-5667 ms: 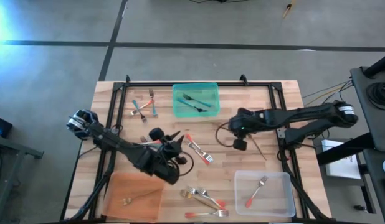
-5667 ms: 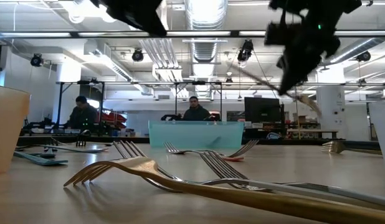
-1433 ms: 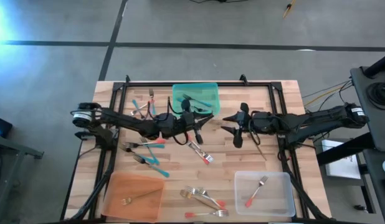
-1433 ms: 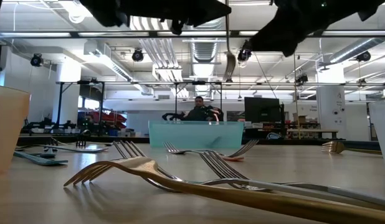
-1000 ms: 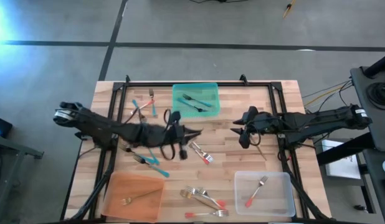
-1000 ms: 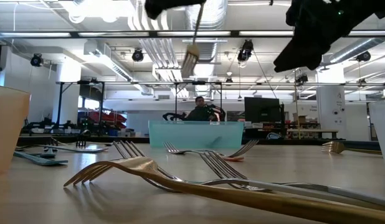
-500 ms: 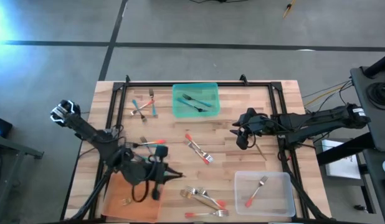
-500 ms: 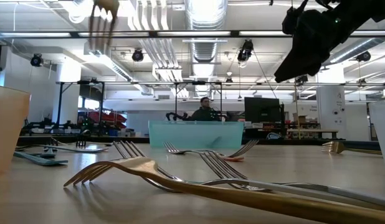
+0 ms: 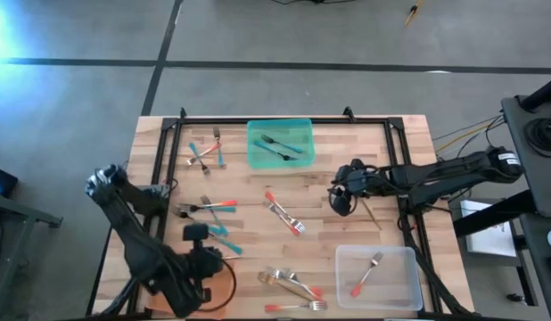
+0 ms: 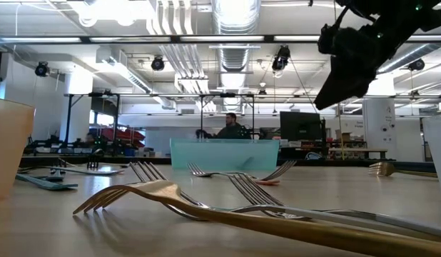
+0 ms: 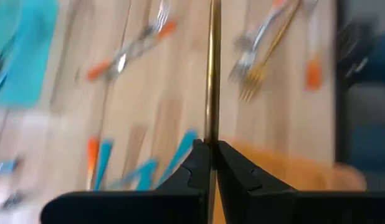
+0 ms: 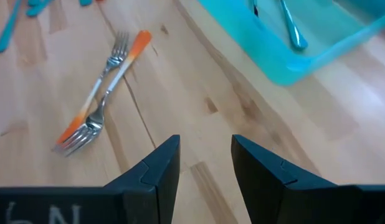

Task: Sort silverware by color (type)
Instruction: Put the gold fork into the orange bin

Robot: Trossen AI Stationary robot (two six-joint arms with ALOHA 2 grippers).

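My left gripper hovers over the orange tray at the table's near left, shut on a gold piece of silverware. My right gripper stands open above bare wood right of centre, with nothing between its fingers. Two red-handled forks lie crossed on the wood ahead of it. The teal tray at the far middle holds teal-handled forks. Teal-handled pieces lie flat at the left, and a gold and red group lies near the front edge. My left gripper pinches the gold piece's slim shaft between its two fingertips. The shaft runs straight on past the fingers, in line with them. It is lifted clear of the table and tray. Its far end lies outside the wrist view.
A clear tray at the near right holds one fork. A gold utensil lies on the wood beside the right arm. More teal-handled pieces sit at the far left. A black frame runs along the table's edges.
My left gripper has swung from the table's middle toward the near left, carrying the gold piece from in front of the teal tray to above the orange tray. My right gripper has edged slightly toward the table's left.
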